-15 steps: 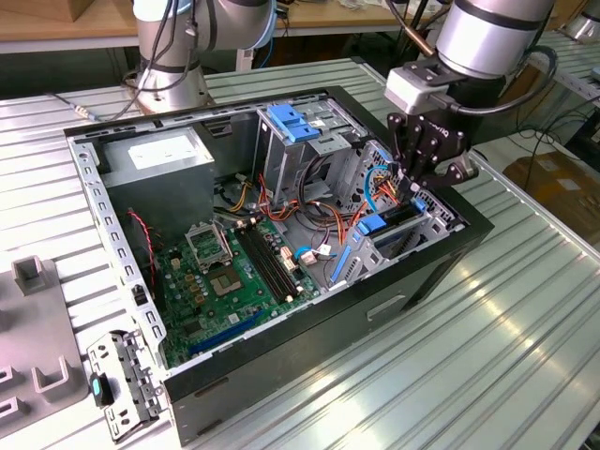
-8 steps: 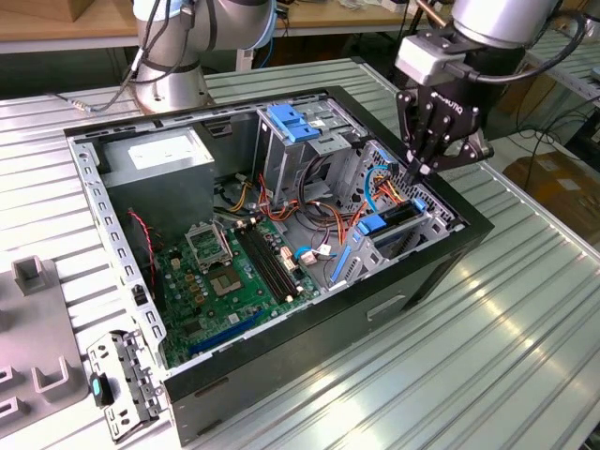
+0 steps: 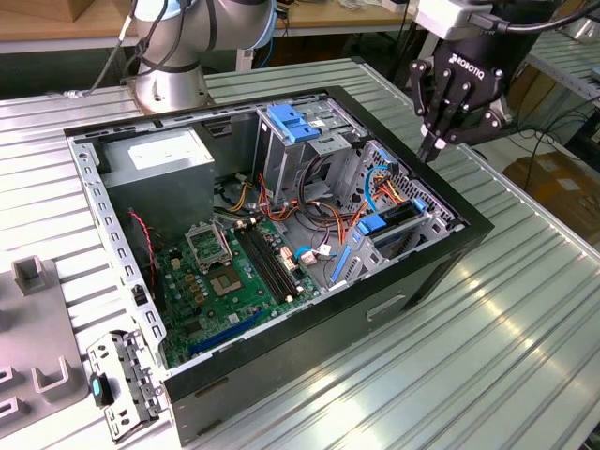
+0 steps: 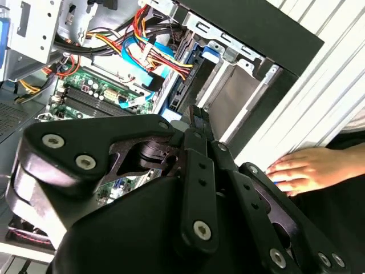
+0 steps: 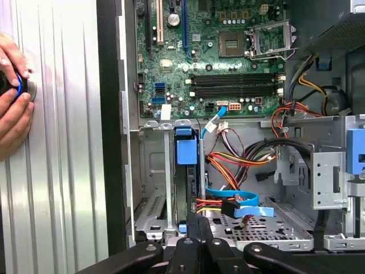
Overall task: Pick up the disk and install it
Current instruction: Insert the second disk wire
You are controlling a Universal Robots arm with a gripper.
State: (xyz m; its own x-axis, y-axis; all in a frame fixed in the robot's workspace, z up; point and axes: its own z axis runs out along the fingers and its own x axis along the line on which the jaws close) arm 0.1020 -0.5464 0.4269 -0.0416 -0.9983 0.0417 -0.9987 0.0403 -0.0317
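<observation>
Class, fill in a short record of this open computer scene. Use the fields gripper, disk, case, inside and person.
gripper: black robot gripper, fingers together with nothing seen between them, above the drive-cage corner of the case
disk: dark flat drive with blue plastic rail, standing edgewise in the drive cage
case: open black computer case on the ribbed metal table
inside: green motherboard; grey power-supply box
person: a hand on the table beside the case
</observation>
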